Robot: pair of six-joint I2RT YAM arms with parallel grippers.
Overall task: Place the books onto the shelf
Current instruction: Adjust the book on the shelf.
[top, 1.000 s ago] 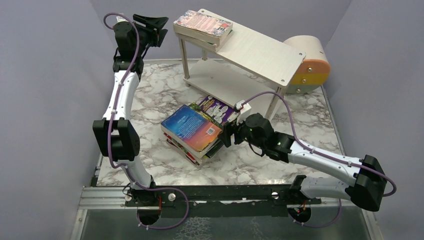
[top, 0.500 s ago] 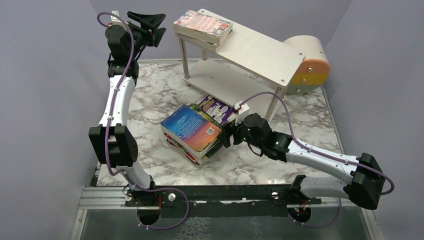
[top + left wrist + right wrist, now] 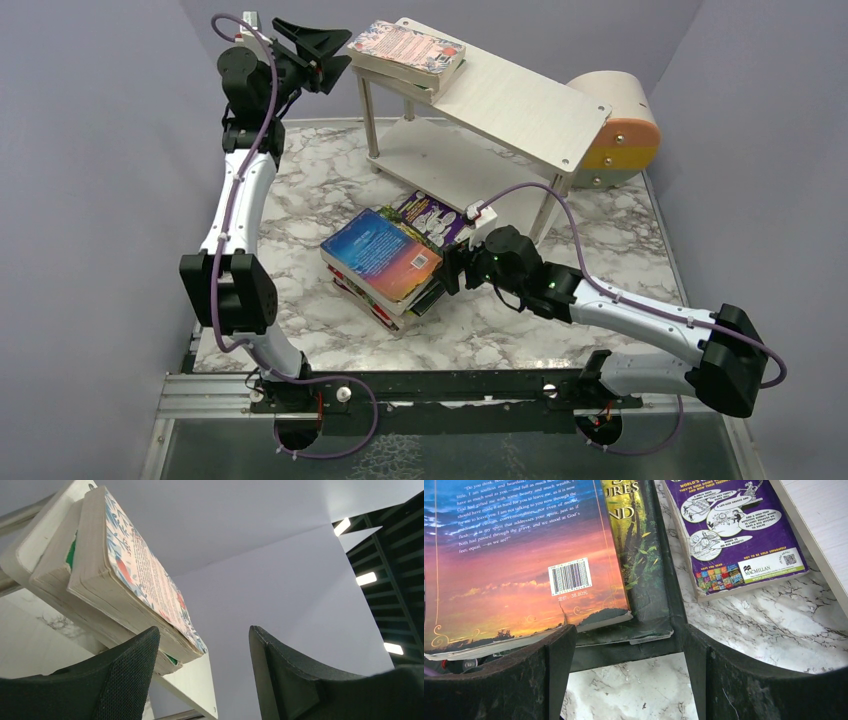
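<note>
Two books (image 3: 405, 52) lie stacked on the left end of the shelf (image 3: 520, 105), a pink-patterned one (image 3: 135, 575) over a green-edged one (image 3: 71, 555). My left gripper (image 3: 335, 55) hangs open just left of that stack, holding nothing; in the wrist view its fingers (image 3: 125, 675) frame the stack's corner from below. A pile of books (image 3: 385, 262) lies on the table, topped by a blue-and-orange cover (image 3: 514, 555) over a dark green one (image 3: 644, 580). A purple cartoon book (image 3: 734, 530) lies beside it. My right gripper (image 3: 455, 270) stands open at the pile's right edge.
A round beige-and-orange box (image 3: 615, 130) stands behind the shelf's right end. The marble table (image 3: 310, 180) is walled in by grey panels. The shelf's lower board (image 3: 824, 530) lies just beyond the purple book.
My left gripper has opened wider and swung right, closer to the stack on the shelf. The right arm has barely moved.
</note>
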